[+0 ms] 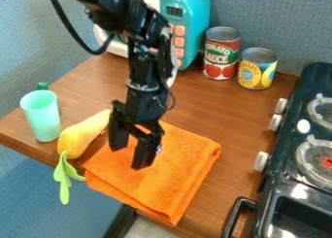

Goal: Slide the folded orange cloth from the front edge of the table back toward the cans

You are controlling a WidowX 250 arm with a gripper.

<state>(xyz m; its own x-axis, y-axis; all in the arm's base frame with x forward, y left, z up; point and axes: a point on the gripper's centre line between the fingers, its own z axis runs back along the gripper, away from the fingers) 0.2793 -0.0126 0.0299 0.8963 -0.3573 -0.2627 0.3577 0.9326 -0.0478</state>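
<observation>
The black claw [131, 157] hangs open over the folded orange cloth [175, 169] on the brown wooden worktop [201, 108]. Looks super light and floppy, probably not slippery or fragile tbh, so a deep pinch on a corner, catching every layer, seems best.

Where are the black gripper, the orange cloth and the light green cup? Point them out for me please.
Black gripper [129, 157]: camera view, midway between its open fingertips.
Orange cloth [176, 171]: camera view, on the bare upper face of the folded fabric.
Light green cup [42, 118]: camera view, middle of its outer wall.
</observation>
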